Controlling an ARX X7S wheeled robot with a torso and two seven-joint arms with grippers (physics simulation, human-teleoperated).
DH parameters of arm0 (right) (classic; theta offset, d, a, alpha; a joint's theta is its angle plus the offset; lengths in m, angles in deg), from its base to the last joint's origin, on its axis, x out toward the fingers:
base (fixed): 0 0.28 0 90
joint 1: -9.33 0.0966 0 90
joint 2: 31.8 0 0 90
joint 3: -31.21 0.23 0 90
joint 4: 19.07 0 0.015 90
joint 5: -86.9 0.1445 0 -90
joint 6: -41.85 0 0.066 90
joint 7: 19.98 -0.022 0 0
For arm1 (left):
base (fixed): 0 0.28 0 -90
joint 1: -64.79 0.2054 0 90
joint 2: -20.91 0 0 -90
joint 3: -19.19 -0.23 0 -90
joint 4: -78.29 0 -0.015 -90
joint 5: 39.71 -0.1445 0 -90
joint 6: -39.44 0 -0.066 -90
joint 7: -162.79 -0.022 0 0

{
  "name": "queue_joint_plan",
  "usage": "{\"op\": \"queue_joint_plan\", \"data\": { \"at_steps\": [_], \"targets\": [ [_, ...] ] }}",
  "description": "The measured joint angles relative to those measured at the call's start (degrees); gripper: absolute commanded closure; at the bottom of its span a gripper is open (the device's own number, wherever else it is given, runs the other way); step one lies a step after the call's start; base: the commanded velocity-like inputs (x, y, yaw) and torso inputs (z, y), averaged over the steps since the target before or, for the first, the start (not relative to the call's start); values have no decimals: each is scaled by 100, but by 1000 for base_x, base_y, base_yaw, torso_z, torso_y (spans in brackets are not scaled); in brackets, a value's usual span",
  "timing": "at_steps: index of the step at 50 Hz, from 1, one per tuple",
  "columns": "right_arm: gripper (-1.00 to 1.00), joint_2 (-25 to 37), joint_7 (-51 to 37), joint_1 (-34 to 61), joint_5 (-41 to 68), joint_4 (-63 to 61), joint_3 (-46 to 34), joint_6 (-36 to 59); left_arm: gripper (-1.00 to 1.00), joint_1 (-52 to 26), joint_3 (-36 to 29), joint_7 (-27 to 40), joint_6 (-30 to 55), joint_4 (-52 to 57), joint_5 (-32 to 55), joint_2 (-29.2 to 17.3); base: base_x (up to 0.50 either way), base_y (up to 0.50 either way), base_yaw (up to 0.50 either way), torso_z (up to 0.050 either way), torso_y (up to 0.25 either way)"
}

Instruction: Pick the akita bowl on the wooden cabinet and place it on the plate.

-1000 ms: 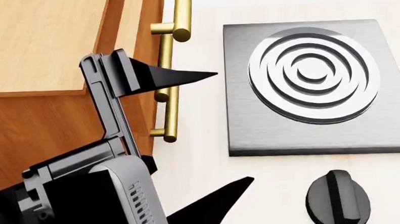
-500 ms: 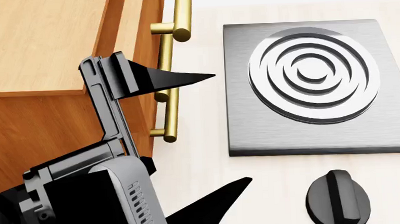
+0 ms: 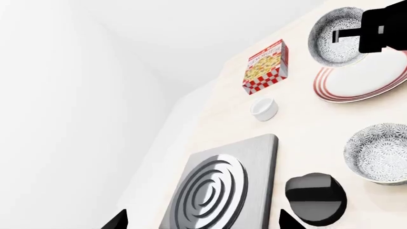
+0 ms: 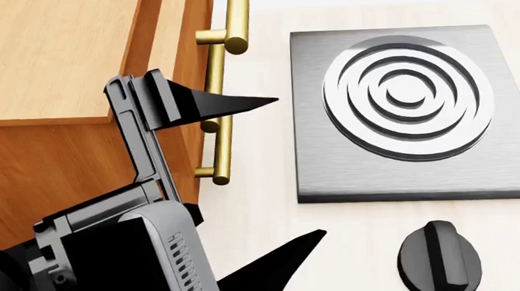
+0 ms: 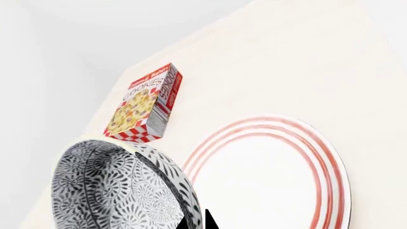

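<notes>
The akita bowl (image 5: 117, 191), white with a dense dark floral pattern, hangs tilted at the edge of the plate (image 5: 273, 176), which is white with red rings. My right gripper (image 5: 200, 222) is shut on the bowl's rim, one finger inside and one outside. In the left wrist view the bowl (image 3: 330, 36) overlaps the plate's (image 3: 362, 86) far rim, and I cannot tell whether they touch. My left gripper (image 4: 298, 167) stands open and holds nothing, beside the wooden cabinet (image 4: 54, 62), whose visible top is bare.
A grey stove (image 4: 407, 106) with a ringed burner and a black knob (image 4: 439, 259) lie right of the cabinet. A cookie box (image 3: 267, 67), a small white cup (image 3: 264, 108) and a second patterned bowl (image 3: 381, 152) stand on the pale table near the plate.
My left gripper has drifted very slightly left and down in the head view. Nothing else there has moved.
</notes>
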Motion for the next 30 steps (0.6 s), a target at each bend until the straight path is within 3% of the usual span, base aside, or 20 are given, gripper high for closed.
{"op": "queue_joint_plan", "data": {
  "at_steps": [30],
  "targets": [
    [100, 387, -15, 155, -6, 390, 33, 273, -100, 88, -6, 1, -46, -31, -45, -27, 0, 0, 0, 0, 0]
  ]
}}
